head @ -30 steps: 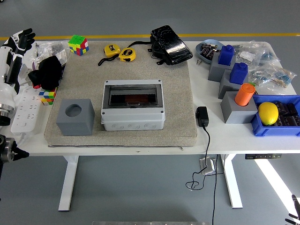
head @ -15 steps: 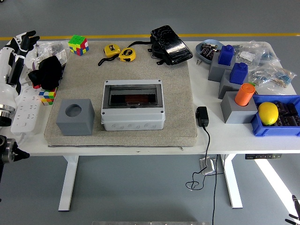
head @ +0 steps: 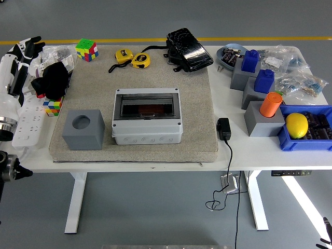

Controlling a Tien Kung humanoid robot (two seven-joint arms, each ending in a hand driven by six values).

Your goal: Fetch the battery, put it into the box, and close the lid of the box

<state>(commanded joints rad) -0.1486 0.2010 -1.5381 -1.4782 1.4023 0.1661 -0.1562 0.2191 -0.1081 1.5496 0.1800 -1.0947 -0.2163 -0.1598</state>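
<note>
We see a grey box (head: 148, 122) with its clear lid shut, sitting on a beige mat (head: 136, 111) beside a grey cube (head: 83, 129). Our left hand (head: 27, 48) hangs at the table's (head: 218, 158) left edge, fingers loosely spread.

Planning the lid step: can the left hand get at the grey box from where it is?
Probably yes. The left hand sits at the table's far left edge, and only the clear bag and black cloth lie between it and the grey box.

Two yellow tape measures (head: 133, 58) lie beside a black pouch (head: 189, 50)
</note>
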